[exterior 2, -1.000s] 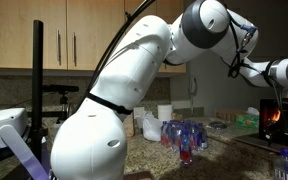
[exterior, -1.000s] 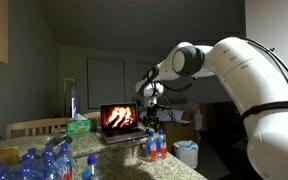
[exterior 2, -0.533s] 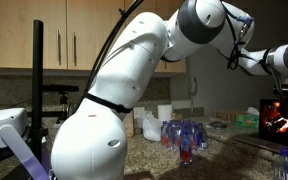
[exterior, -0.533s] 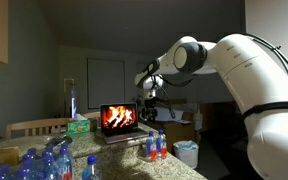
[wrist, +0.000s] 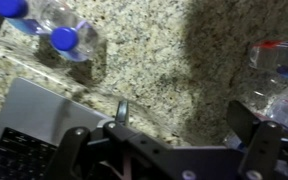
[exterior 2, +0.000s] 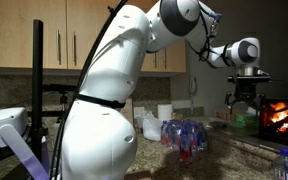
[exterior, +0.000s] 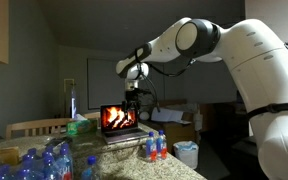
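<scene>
White and big, the robot arm (exterior: 234, 50) reaches across in an exterior view. Its gripper (exterior: 131, 106) hangs in the air with its jaws spread wide and nothing in them. Just below and behind it sits the laptop (exterior: 117, 120), lid up, with a picture of fire on the screen. It stands on the stone counter (exterior: 119, 160). Two blue-capped bottles (exterior: 156, 146) stand near the laptop, and many blue-capped bottles (exterior: 44, 160) crowd the near corner. A green box (exterior: 79, 126) sits beside the laptop. In an exterior view from another spot, the gripper (exterior 2: 242, 102) hangs empty just beside the glowing laptop (exterior 2: 284, 118), not touching it. A bunch of bottles (exterior 2: 189, 134) stands well apart from it. In the wrist view, the gripper (wrist: 159, 130) has its two dark fingers (wrist: 72, 150) far apart, with only bare counter (wrist: 154, 50) between them. A grey corner of the laptop (wrist: 29, 135) shows at the lower left, just beside one finger. Two blue-capped bottles (wrist: 54, 28) show at the top left, and a bottle with red on it is at the right edge.
</scene>
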Controlling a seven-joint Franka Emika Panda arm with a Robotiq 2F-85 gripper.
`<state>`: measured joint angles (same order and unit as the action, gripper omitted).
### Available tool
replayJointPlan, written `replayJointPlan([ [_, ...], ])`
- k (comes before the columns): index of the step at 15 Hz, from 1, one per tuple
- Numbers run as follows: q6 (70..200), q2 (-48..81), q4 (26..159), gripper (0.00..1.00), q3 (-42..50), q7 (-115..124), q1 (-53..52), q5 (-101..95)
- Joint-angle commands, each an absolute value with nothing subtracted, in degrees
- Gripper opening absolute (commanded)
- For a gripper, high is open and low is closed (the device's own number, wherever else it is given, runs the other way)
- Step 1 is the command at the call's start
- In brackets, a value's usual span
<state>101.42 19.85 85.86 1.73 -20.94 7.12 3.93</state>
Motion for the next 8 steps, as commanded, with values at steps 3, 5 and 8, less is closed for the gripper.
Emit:
replayJointPlan([
  [3, 107.40, 16.59, 94.90, 1.00, -3.19, -6.66, -3.10, 2.71],
  [5, 111.81, 16.80, 97.96, 1.00, -5.25, -1.00, -6.92, 3.33],
  [8, 116.27, 18.40, 99.74, 1.00, -7.45, 6.34, -11.69, 2.74],
])
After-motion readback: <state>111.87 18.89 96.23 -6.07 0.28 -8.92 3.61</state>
